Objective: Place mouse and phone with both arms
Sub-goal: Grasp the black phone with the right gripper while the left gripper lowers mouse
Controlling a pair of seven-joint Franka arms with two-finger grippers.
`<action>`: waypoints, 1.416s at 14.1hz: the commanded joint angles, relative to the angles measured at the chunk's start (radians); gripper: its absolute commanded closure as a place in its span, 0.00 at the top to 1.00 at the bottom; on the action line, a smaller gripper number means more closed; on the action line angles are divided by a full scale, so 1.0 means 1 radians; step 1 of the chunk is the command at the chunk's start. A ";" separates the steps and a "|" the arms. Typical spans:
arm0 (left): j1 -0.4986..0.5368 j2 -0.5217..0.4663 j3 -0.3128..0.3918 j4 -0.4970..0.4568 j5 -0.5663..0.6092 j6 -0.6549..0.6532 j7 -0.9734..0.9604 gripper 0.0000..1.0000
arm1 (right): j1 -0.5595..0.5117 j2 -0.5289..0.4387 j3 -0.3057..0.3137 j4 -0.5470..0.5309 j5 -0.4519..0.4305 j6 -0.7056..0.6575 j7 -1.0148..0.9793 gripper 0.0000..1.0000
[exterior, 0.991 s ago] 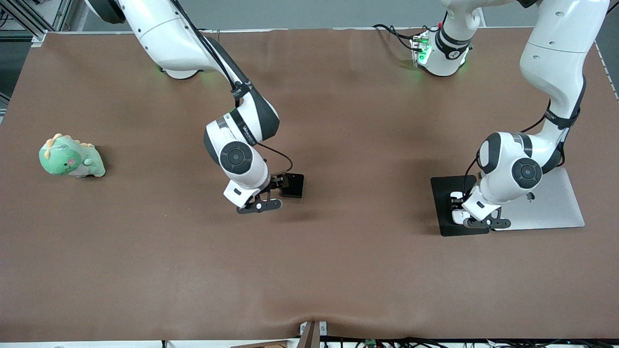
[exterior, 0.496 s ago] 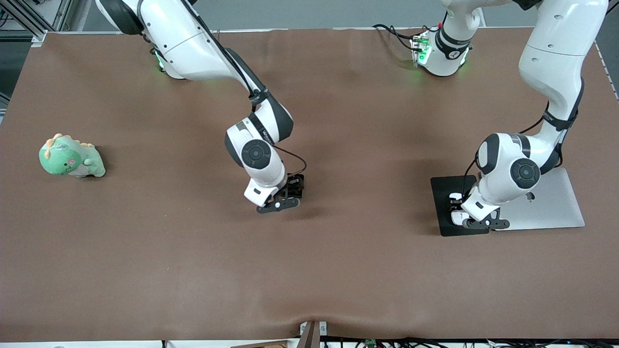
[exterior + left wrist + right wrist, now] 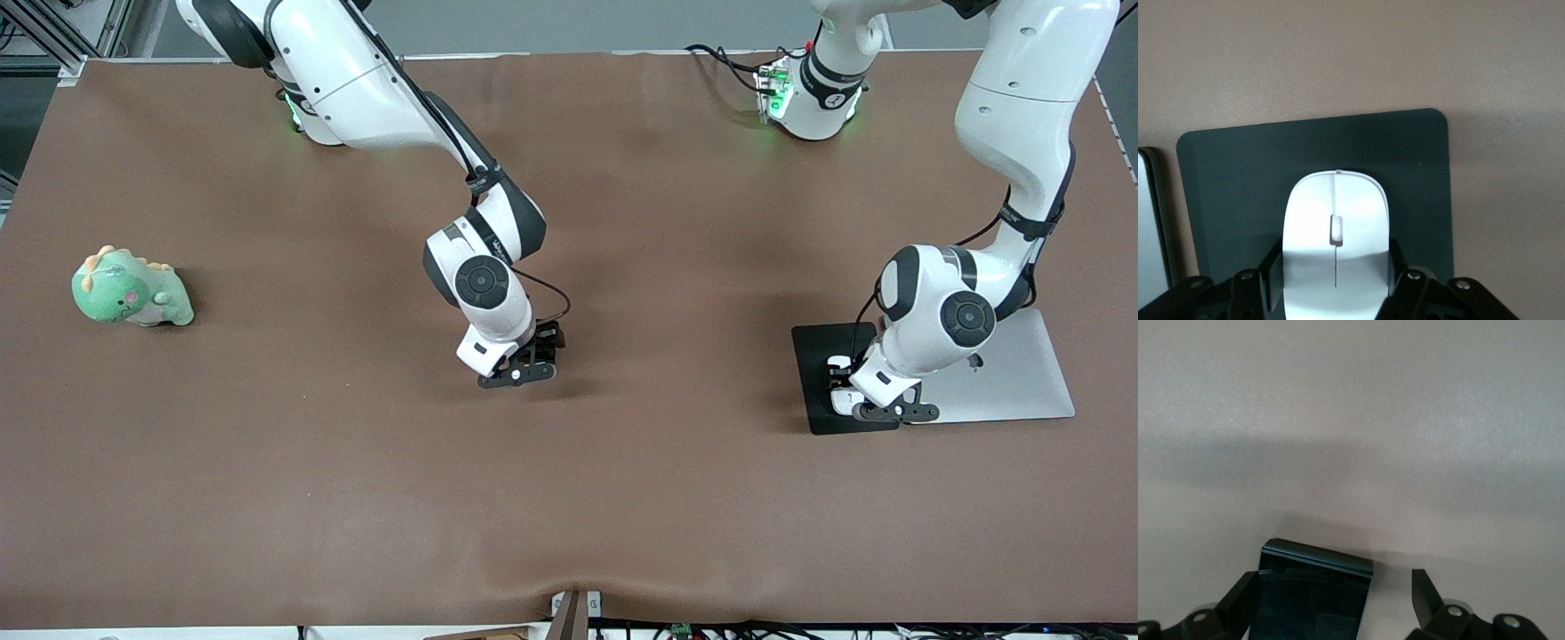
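Note:
The white mouse (image 3: 1335,233) lies on the black mouse pad (image 3: 1405,173). My left gripper (image 3: 1335,267) is shut on the mouse, one finger against each side. In the front view the left gripper (image 3: 841,384) sits low over the pad (image 3: 811,356), with a white end of the mouse (image 3: 837,364) showing. My right gripper (image 3: 1333,583) is open and straddles the black phone (image 3: 1315,600) on the table. One finger touches the phone; the other stands apart from it. In the front view the right gripper (image 3: 529,356) covers the phone.
A flat silver slab (image 3: 1022,373) lies beside the mouse pad toward the left arm's end. A green dinosaur plush (image 3: 131,289) sits near the right arm's end. Brown table cover (image 3: 569,498) is bare nearer the front camera.
My right gripper has moved toward the left arm's end, from beside the phone to over it, fingers either side. The left arm has barely moved.

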 commanded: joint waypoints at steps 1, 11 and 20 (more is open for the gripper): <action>0.008 -0.002 -0.001 0.002 0.024 0.010 0.006 0.46 | 0.019 0.022 -0.008 0.023 -0.002 0.004 0.069 1.00; -0.001 -0.046 -0.004 0.020 0.024 -0.005 0.000 1.00 | 0.049 0.054 -0.008 0.025 -0.003 0.034 0.106 1.00; -0.001 -0.186 -0.022 0.290 0.024 -0.465 0.013 1.00 | 0.020 0.024 -0.014 0.026 -0.017 0.064 0.094 0.19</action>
